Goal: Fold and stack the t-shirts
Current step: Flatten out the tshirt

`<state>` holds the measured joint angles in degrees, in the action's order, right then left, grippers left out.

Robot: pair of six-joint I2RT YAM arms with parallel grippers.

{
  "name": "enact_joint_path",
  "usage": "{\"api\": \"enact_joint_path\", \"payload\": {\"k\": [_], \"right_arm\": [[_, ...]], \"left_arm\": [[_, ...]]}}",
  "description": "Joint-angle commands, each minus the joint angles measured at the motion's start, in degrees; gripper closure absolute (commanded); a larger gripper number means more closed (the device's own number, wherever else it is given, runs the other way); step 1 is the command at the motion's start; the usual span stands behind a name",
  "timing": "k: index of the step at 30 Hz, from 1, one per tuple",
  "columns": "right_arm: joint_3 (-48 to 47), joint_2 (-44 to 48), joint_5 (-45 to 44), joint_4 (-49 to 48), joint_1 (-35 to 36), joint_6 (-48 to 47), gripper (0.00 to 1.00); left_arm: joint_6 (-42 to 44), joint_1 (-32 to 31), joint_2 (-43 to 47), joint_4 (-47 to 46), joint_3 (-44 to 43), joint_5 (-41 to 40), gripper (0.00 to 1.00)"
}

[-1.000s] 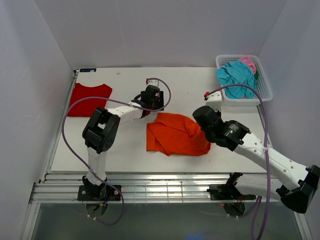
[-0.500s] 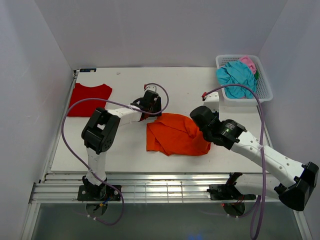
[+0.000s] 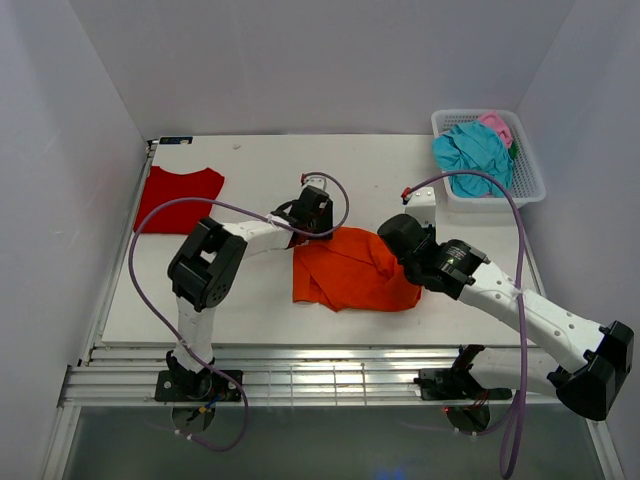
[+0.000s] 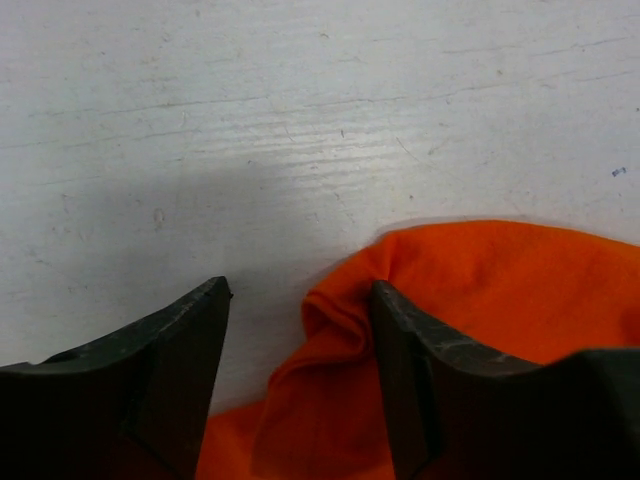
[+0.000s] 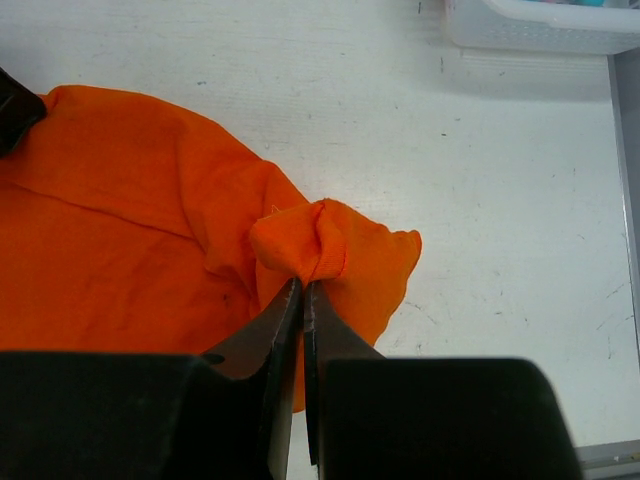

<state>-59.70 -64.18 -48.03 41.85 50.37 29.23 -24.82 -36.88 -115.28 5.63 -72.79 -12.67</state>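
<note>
Orange t-shirt (image 3: 350,268) is lying rumpled, well apart from the white lattice basket (image 3: 532,172). Soft and limp, it is probably sagging unless pinched at its edges. The right gripper (image 5: 302,286) is clamping the bunch nearest the basket; the left gripper (image 4: 300,290) is gaping astride the opposite hem, holding nothing.

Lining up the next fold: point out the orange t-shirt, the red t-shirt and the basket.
orange t-shirt (image 3: 345,272), top view, middle of its flat panel.
red t-shirt (image 3: 178,200), top view, centre of its body.
basket (image 3: 530,168), top view, its right wall.
</note>
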Motion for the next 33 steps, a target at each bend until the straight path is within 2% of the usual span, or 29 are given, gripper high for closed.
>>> {"api": "enact_joint_path", "payload": {"k": [1, 4, 5, 7, 14, 18, 23, 33], "right_arm": [[0.29, 0.02, -1.19, -1.94, -0.1, 1.09, 0.92], [0.55, 0.29, -1.36, -1.85, -0.1, 1.18, 0.92], [0.55, 0.29, -1.28, -1.85, -0.1, 1.26, 0.92], [0.73, 0.29, -1.36, -2.03, -0.1, 1.26, 0.92], [0.9, -0.24, -1.45, -2.29, -0.1, 1.09, 0.92], [0.99, -0.77, -1.72, -2.82, -0.1, 0.82, 0.92], [1.08, -1.91, -1.8, -4.22, -0.18, 0.39, 0.92], [-1.29, -3.67, -6.81, -4.93, -1.94, -2.07, 0.92]], "left_arm": [[-1.2, -0.73, 1.73, 1.58, -0.07, 1.5, 0.35], [-1.37, -0.91, 0.94, 2.45, -0.24, 0.54, 0.61], [-1.46, -0.91, 0.68, 2.54, -0.33, 0.28, 0.8], [-1.63, -1.0, 0.59, 2.81, -0.33, -0.34, 0.98], [-1.2, -1.0, 2.78, 3.42, -0.51, -5.34, 1.0], [1.08, -1.0, 10.05, 3.78, -0.15, -12.63, 1.0], [3.02, -0.91, 14.64, 7.55, -2.0, -15.72, 1.0], [3.55, -0.82, 26.06, 7.12, 3.27, -23.1, 1.0]]}}
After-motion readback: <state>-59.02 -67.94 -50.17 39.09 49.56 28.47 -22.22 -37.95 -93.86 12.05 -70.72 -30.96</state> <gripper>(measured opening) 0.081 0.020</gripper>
